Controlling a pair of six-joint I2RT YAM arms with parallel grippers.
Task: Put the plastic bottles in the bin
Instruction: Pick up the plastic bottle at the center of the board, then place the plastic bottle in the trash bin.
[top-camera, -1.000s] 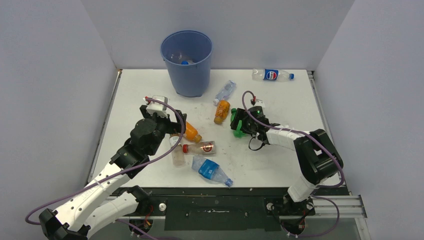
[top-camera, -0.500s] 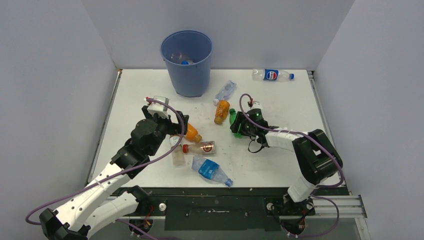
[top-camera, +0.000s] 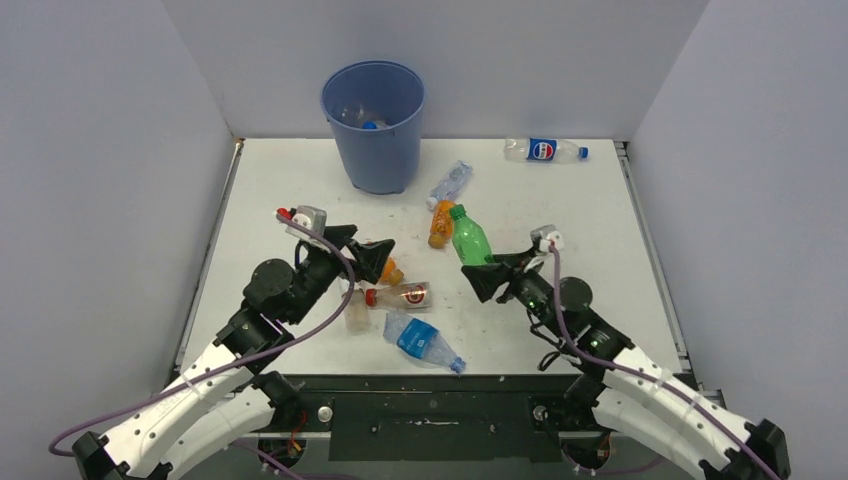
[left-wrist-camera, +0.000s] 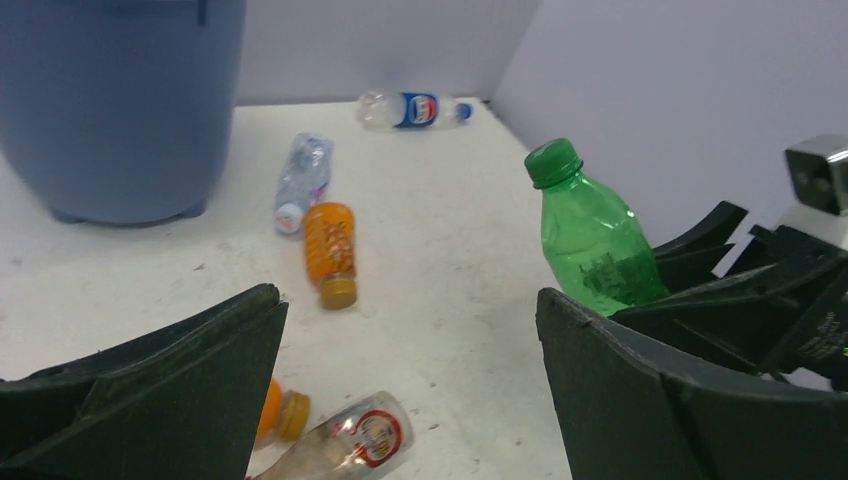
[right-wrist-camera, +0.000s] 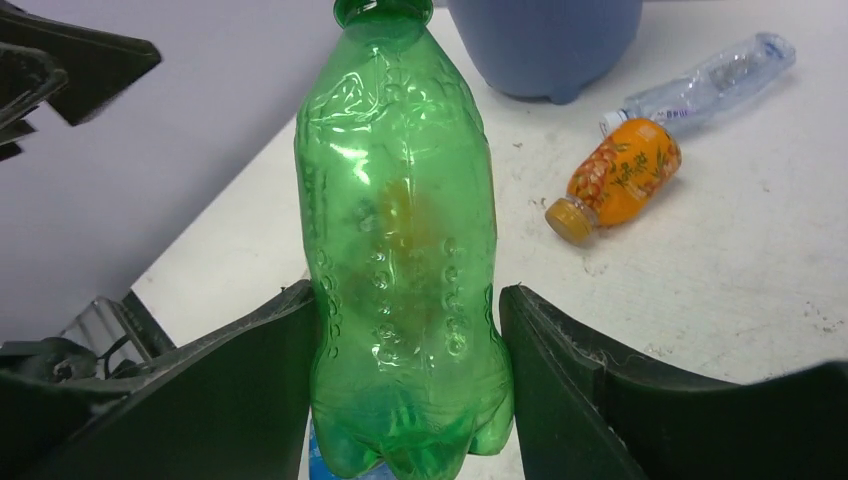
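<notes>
My right gripper (top-camera: 487, 272) (right-wrist-camera: 408, 300) is shut on the base of a green bottle (top-camera: 468, 238) (right-wrist-camera: 400, 220), held off the table with its cap pointing toward the blue bin (top-camera: 374, 150) (left-wrist-camera: 120, 100) at the back. My left gripper (top-camera: 362, 250) (left-wrist-camera: 408, 300) hangs open and empty above an orange bottle (top-camera: 386, 269) and a red-labelled clear bottle (top-camera: 402, 296) (left-wrist-camera: 350, 440). Another orange bottle (top-camera: 443, 224) (right-wrist-camera: 615, 180), a clear bottle (top-camera: 451, 182), a Pepsi bottle (top-camera: 545, 150) and a blue-labelled bottle (top-camera: 420, 340) lie on the table. A blue-capped bottle (top-camera: 370, 124) shows inside the bin.
Grey walls (top-camera: 120, 150) close in the white table (top-camera: 560, 200) on the left, back and right. A pale clear bottle (top-camera: 355, 312) lies under the left arm. A metal rail (top-camera: 430, 400) runs along the near edge between the arm bases.
The right gripper closed on the green bottle, lifted it and pulled back toward the near edge. The left arm drew back a little, still open.
</notes>
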